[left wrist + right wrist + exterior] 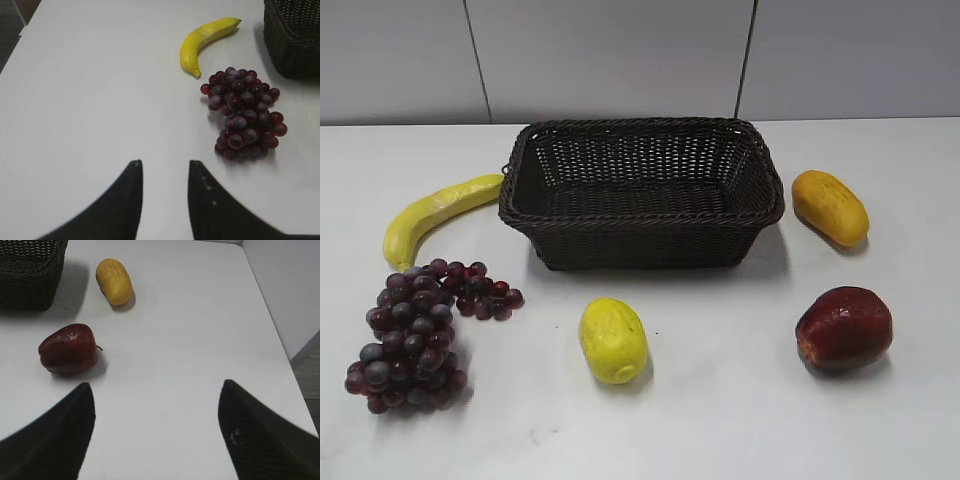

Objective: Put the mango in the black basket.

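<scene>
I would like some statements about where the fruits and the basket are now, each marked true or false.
1. The mango lies inside the basket. False: it lies on the table, right of the basket.
2. The basket holds nothing. True.
3. The apple touches the mango. False: they lie apart.
4. The grapes lie near the banana. True.
5. The right gripper grips the apple. False: its fingers are open and empty.
</scene>
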